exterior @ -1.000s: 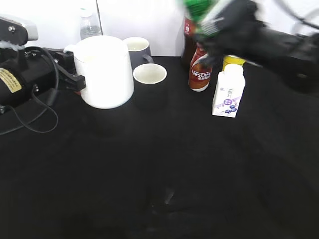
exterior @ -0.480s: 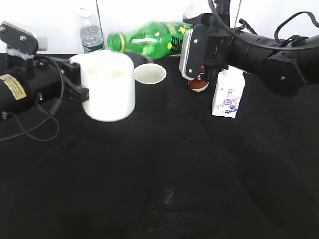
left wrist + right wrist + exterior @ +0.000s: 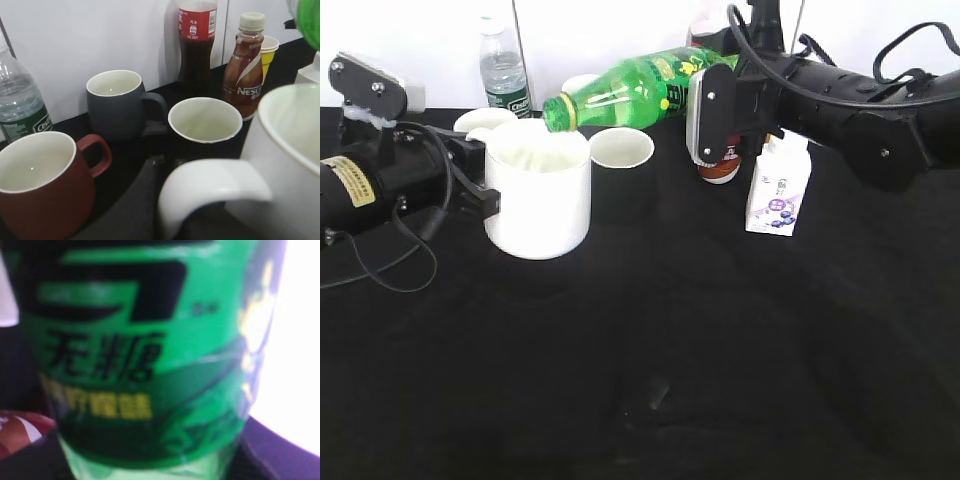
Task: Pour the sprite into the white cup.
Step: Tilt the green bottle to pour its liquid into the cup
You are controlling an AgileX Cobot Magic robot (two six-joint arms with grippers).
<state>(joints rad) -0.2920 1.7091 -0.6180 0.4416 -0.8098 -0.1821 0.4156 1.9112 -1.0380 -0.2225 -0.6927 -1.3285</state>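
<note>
The sprite (image 3: 640, 85), a green bottle with a green cap, lies almost level in the air in the exterior view. Its capped mouth points left, just above the far rim of the white cup (image 3: 540, 200). My right gripper (image 3: 705, 110) is shut on the bottle's lower body, and the green label (image 3: 150, 355) fills the right wrist view. My left gripper (image 3: 478, 192) is shut on the white cup's loop handle (image 3: 210, 182). The cup stands upright; its rim (image 3: 295, 130) shows at the right of the left wrist view.
A black mug with a white inside (image 3: 621, 150) stands to the right of the white cup. A grey mug (image 3: 117, 102), red mug (image 3: 40, 185), water bottle (image 3: 20, 105), cola bottle (image 3: 197, 40), Nescafe bottle (image 3: 245, 65) and yellow paper cup (image 3: 267, 50) line the back. A milk carton (image 3: 778, 185) stands at the right.
The sprite swung from high at the right to almost level, then dipped so its mouth sits over the white cup. The cup came down and slightly right.
</note>
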